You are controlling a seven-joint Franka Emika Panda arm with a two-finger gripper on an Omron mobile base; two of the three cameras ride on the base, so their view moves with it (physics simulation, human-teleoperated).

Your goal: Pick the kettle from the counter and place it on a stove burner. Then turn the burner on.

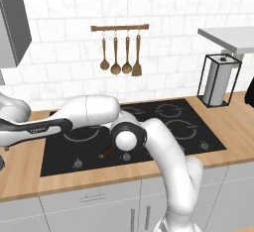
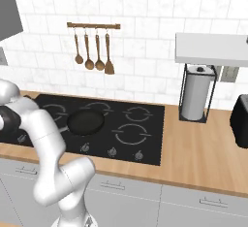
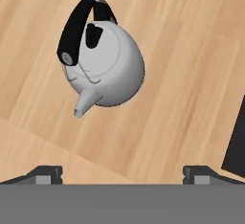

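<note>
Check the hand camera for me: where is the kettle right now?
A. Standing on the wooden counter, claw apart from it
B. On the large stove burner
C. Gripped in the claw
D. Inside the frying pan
A: the kettle stands on the wooden counter, and the claw is spread wide with both tips apart from it.

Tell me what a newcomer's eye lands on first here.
In the hand view, the pale kettle with its black arched handle sits on the wooden counter, apart from the open gripper below it. In the right base view, a black frying pan rests on the stove, and a paper towel holder stands to its right.
</note>
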